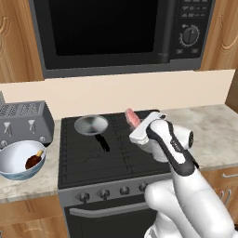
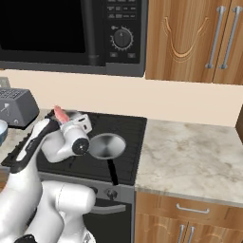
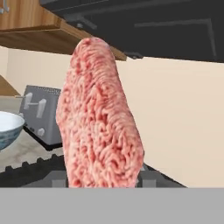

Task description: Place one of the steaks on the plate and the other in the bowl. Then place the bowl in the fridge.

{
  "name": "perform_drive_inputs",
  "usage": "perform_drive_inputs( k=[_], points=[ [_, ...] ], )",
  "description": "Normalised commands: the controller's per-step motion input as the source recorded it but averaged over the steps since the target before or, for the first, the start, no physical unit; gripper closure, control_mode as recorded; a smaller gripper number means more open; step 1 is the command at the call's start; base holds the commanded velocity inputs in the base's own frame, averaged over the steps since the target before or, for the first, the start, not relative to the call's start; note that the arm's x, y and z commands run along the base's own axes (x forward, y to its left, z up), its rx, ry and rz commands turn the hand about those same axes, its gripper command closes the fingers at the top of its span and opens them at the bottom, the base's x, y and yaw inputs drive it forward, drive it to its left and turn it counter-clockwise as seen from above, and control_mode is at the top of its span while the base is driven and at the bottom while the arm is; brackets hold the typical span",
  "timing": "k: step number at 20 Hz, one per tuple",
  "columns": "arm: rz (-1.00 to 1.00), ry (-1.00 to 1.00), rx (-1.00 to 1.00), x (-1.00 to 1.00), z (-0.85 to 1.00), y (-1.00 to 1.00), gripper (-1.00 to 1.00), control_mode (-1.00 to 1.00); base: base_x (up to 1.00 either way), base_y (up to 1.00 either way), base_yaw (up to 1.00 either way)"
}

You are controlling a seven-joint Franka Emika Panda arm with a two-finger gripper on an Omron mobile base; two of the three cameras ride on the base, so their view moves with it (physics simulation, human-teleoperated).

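Item 1. Pale pink steak with white streaks: pinched in the end effector, standing on end and raised over the black stovetop. In the left base view it shows as a pink sliver at the hand's 11 o'clock tip; in the right base view, a pink tip at the 12 o'clock side of the hand.

Item 2. End effector: closed on the pale steak, fingers showing on both sides of the meat in the hand view. The white arm rises from the base, bends at a dark-jointed elbow, and reaches forward with the wrist roughly level, the hand pointing toward the cream back wall.

Item 3. Dark reddish-brown steak: lying inside the wide white bowl with pale blue-grey outside, which stands on the marbled desk at 9 o'clock of the stove. The bowl's rim shows at 9 o'clock in the hand view.

Item 4. Round silver pan with black handle: on the stovetop's rear half, just beside the hand at its 9 o'clock; handle pointing toward the front.

Item 5. Grey two-slot toaster: on the desk, at 12 o'clock of the bowl.

Item 6. Black microwave with dial: mounted above the stove, between wooden cabinets.
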Motion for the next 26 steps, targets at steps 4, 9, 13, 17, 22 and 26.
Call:
perform_drive_inputs(
  k=[4,9,13,17,22,26],
  points=[
    [0.05,0.14,-0.33,-0.44,0.32,-0.11,1.0,-1.0,0.0,0.0,0.0],
    [0.0,0.44,-0.45,-0.29,0.0,0.0,1.0,-1.0,0.0,0.0,0.0],
    [0.0,0.41,-0.43,-0.15,0.0,0.0,1.0,-1.0,0.0,0.0,0.0],
    [0.01,0.22,-0.23,-0.07,-0.09,-0.42,1.0,-1.0,0.0,0.0,0.0],
    [0.0,0.01,-0.01,-0.21,-0.4,-0.79,1.0,-1.0,0.0,0.0,0.0],
    [0.02,0.0,0.0,-0.31,-0.5,-0.59,1.0,-1.0,0.0,0.0,0.0]
  ],
)
